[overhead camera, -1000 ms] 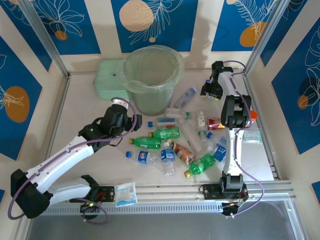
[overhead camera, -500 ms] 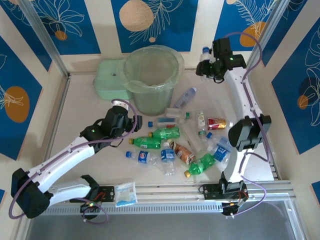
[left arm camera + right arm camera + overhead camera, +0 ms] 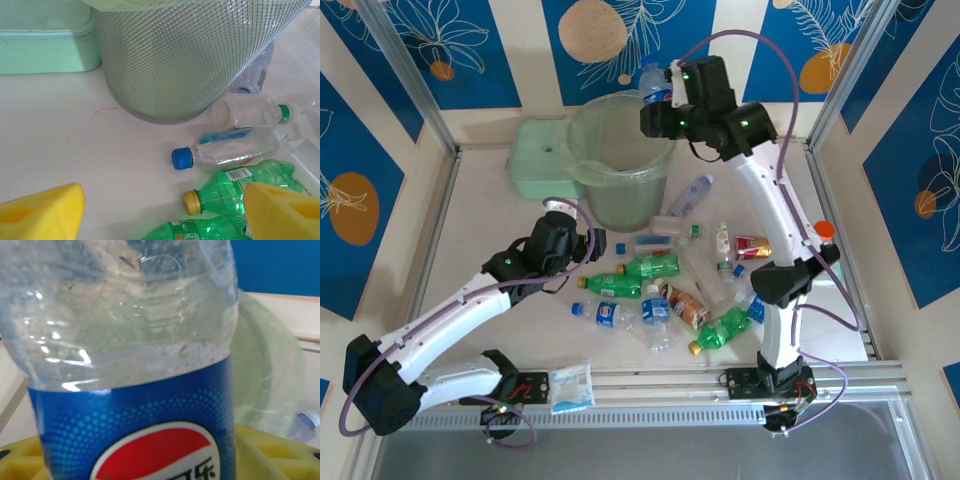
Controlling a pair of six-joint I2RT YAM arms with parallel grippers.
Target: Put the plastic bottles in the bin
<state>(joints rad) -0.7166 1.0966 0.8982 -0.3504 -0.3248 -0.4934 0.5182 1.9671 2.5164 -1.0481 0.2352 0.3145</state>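
I'm pinching a clear blue-label bottle at its label w/ my right end effector, the bin just below it; prob. light, thin-walled, slippery; left end effector is gaping wide.

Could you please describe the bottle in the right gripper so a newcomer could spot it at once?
Find the tall pale-green bin at the back of the table. Just above its far rim, the right gripper holds a clear bottle with a blue Pepsi label. It is the one bottle in the air; the others lie on the table.
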